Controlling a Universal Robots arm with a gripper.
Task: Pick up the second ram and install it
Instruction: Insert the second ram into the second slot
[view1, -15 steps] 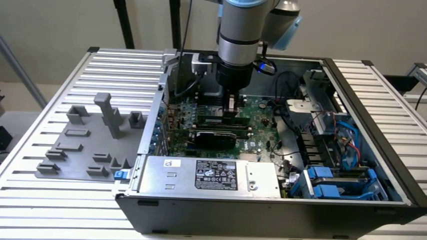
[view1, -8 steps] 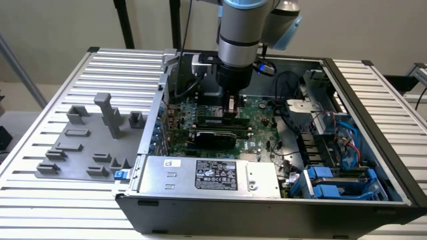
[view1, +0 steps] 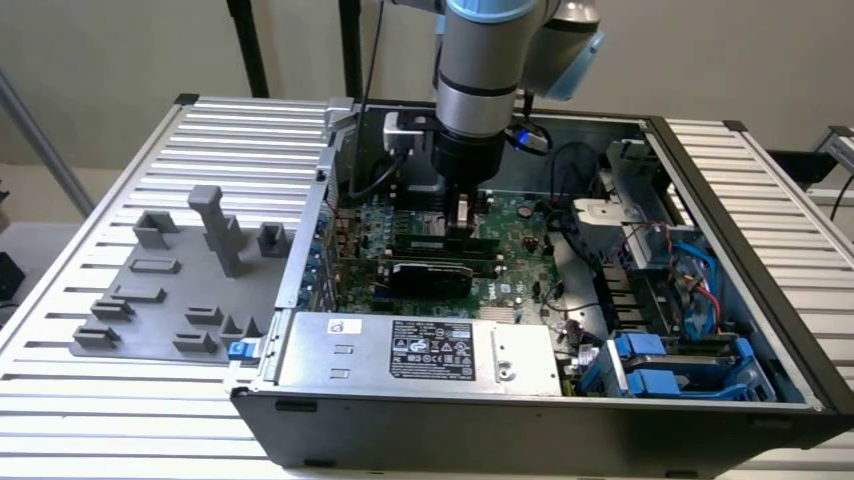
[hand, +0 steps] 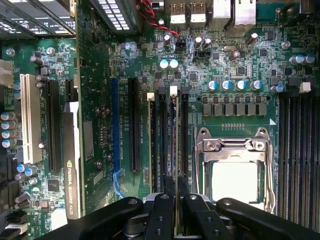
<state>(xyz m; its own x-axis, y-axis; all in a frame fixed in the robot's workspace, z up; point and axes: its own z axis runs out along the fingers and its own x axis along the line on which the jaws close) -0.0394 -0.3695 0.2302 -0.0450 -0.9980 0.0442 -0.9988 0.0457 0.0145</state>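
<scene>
- Gripper (hand: 176, 186) is nearly closed, its two fingers (hand: 170, 187) pinching the second ram (hand: 174, 140) edge-on.
- Ram stands upright over the motherboard's (hand: 100, 125) black memory slots (hand: 162, 140), directly below the gripper.

The arm (view1: 478, 60) is standing nearly vertical, its wrist pointing straight down. The gripper (hand: 176, 186) is hanging at its lower end, facing downward. In the wrist view its two black fingers (hand: 169, 200) are sitting almost together, nearly closed, pinching a thin edge-on stick between their tips.
</scene>
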